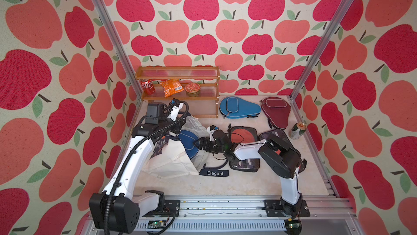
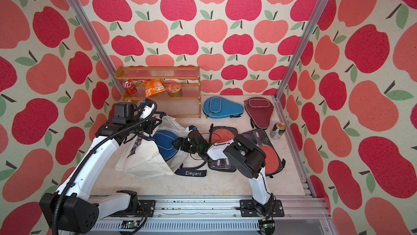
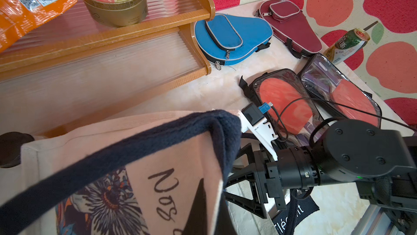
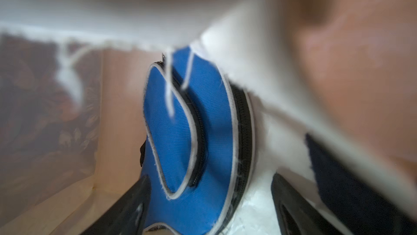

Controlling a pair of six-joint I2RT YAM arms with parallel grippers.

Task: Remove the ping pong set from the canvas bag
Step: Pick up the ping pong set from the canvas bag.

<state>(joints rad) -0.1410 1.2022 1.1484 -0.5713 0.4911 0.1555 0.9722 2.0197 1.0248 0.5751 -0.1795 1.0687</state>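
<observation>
The cream canvas bag (image 1: 171, 159) (image 2: 144, 159) with a flower print lies at the left, its mouth facing right. My left gripper (image 1: 178, 130) is shut on the bag's navy-edged rim (image 3: 158, 141) and holds it up. A blue zippered ping pong set case (image 1: 188, 142) (image 2: 165, 142) (image 4: 194, 132) sits half inside the mouth. My right gripper (image 1: 198, 144) (image 4: 209, 191) is open inside the mouth, with the case's end between its fingers. One finger (image 4: 135, 200) is against the case. A gap shows at the other finger.
A wooden shelf (image 1: 178, 97) at the back holds a red can, an orange snack bag and a round tin. A light blue case (image 1: 239, 107), a maroon case (image 1: 274, 109), two clear paddle cases (image 1: 244, 135) and a green can (image 1: 297, 130) lie to the right. The navy "Élégant" strap (image 1: 215, 173) lies in front.
</observation>
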